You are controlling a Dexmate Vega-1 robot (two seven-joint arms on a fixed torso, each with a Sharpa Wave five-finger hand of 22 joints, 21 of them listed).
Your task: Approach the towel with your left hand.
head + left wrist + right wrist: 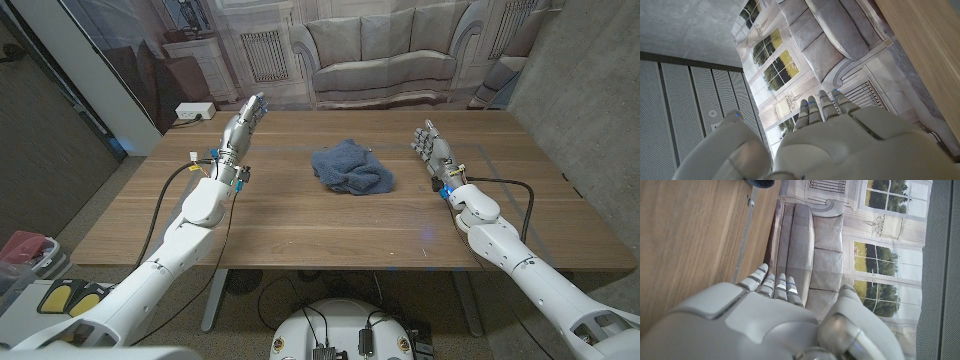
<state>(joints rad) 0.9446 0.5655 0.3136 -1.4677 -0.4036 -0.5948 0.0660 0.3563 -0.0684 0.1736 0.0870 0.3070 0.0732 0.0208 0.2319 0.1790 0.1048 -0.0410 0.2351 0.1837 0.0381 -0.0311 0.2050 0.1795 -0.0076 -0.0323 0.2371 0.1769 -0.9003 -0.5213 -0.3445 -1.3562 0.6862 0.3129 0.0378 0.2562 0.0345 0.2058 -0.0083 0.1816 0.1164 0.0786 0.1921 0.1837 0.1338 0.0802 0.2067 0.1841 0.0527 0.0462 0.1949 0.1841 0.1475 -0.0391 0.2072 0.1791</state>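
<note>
A crumpled blue towel [351, 169] lies on the wooden table [300, 225], a little beyond its middle. My left hand [242, 124] is raised over the table's far left part, well to the left of the towel, fingers straight and held together, holding nothing. My right hand [432, 146] stands to the right of the towel, a short gap away, fingers extended and empty. The left wrist view shows my left hand [830, 135] from behind, its fingers [822, 107] pointing at the backdrop. In the right wrist view my right hand [765, 315] reaches along the table, with a sliver of the towel [760, 183] beyond.
A printed backdrop of a sofa [385, 50] and windows stands behind the table's far edge. A white power strip [193, 112] sits on the far left corner. A thin tape line [742, 240] marks the tabletop near my right hand.
</note>
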